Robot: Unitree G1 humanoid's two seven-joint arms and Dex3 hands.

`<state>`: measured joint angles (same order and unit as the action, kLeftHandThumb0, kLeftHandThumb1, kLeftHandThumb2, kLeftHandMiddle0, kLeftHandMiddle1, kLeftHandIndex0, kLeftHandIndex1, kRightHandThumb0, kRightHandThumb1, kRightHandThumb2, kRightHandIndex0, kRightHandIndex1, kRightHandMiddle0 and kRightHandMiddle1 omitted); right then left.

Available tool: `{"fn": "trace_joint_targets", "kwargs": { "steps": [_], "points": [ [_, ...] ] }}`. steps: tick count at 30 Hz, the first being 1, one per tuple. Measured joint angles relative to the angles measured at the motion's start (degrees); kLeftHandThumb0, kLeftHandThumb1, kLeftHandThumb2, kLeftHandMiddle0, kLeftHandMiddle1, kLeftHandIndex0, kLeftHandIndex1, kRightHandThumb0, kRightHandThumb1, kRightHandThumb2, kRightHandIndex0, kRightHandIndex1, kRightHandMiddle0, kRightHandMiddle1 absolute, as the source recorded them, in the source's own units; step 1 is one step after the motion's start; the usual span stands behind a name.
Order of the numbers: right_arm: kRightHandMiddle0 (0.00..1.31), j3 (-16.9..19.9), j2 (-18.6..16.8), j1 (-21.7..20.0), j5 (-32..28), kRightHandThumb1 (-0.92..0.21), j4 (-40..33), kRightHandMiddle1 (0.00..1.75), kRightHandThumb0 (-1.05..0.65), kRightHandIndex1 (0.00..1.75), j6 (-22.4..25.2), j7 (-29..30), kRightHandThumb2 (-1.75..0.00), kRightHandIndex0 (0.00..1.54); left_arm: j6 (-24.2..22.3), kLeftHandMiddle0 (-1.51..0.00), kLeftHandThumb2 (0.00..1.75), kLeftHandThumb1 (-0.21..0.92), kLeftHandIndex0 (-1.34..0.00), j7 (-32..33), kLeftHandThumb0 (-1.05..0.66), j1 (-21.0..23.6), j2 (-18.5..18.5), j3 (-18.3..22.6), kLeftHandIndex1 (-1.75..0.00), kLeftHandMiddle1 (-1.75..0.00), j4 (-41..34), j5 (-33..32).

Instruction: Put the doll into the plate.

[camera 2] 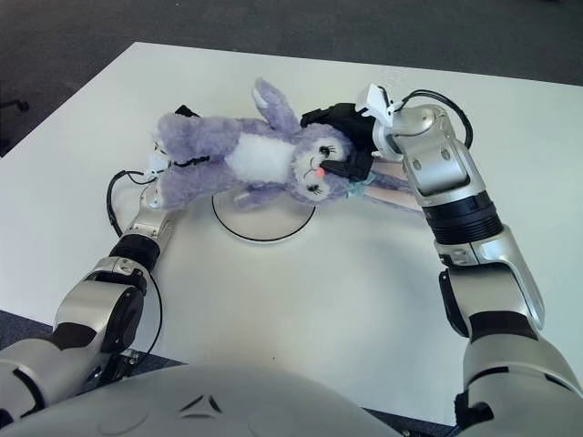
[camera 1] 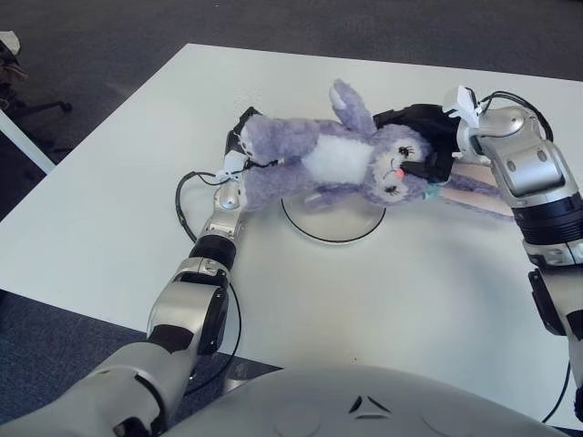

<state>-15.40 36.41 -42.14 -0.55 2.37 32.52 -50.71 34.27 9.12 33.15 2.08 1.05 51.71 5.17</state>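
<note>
Both hands, left hand (camera 1: 240, 146) gripping the legs and right hand (camera 1: 426, 146) the head, hold the doll (camera 1: 332, 159) stretched flat above the plate (camera 1: 332, 223), ready to lower.

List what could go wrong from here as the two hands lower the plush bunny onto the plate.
1. The plush bunny is longer than the white plate, so its legs and long ear may hang over the rim onto the table.
2. The right hand grips only the head and the left hand the legs; uneven release may tip the toy off.
3. The fingers may snag in the fur on letting go, likely dragging the bunny.
</note>
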Motion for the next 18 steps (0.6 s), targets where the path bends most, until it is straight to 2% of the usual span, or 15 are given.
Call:
{"fn": "trace_joint_targets", "kwargs": {
  "steps": [2,8,11,12,13,14,16,18],
  "points": [
    [0.62,0.0,-0.1,0.0,0.2,0.02,0.3,1.73,0.0,1.73,-0.7,0.1,-1.69,0.88,0.0,-1.24,1.28,0.35,-0.59,0.0,-0.47,0.0,0.0,0.0,-1.75,-1.75,0.0,0.0],
    [0.8,-0.2,-1.1,0.0,3.5,0.12,1.4,1.55,-0.01,1.75,-3.7,2.2,-1.75,0.95,0.0,-1.22,1.27,0.36,-0.58,0.0,-0.47,0.0,0.0,0.0,-1.75,-1.75,0.0,0.0],
    [0.76,-0.4,-1.2,0.2,4.3,0.1,1.4,1.58,-0.01,1.75,-4.6,2.7,-1.73,0.93,0.0,-1.22,1.26,0.36,-0.58,0.0,-0.47,0.0,0.0,0.0,-1.75,-1.75,0.0,0.0],
    [0.74,-0.4,-1.3,0.4,4.7,0.07,1.5,1.6,-0.01,1.75,-5.1,3.1,-1.71,0.91,0.0,-1.23,1.26,0.36,-0.58,0.0,-0.47,0.0,0.0,0.0,-1.75,-1.75,0.0,0.0],
    [0.7,-0.5,-1.4,0.5,4.9,-0.03,1.5,1.65,-0.01,1.72,-5.4,3.3,-1.6,0.77,0.0,-1.23,1.26,0.36,-0.57,0.0,-0.46,0.0,0.0,0.0,-1.75,-1.75,0.0,0.0],
    [0.69,-0.7,-1.5,0.6,5.2,-0.08,1.5,1.67,-0.01,1.71,-5.6,3.5,-1.56,0.72,0.0,-1.23,1.26,0.37,-0.57,0.0,-0.46,0.0,0.0,0.0,-1.75,-1.75,0.0,-0.1],
    [0.6,-0.9,-1.7,0.7,5.7,-0.27,1.6,1.72,-0.01,1.64,-5.7,3.6,-1.33,0.54,0.0,-1.24,1.25,0.37,-0.57,-0.1,-0.46,0.0,0.0,0.0,-1.75,-1.75,0.0,-0.1],
    [0.55,-1.1,-1.8,0.7,5.9,-0.36,1.8,1.73,-0.01,1.61,-5.7,3.6,-1.22,0.48,0.0,-1.24,1.25,0.37,-0.57,-0.1,-0.46,0.0,0.0,0.0,-1.75,-1.75,0.0,-0.1]
  ]
}}
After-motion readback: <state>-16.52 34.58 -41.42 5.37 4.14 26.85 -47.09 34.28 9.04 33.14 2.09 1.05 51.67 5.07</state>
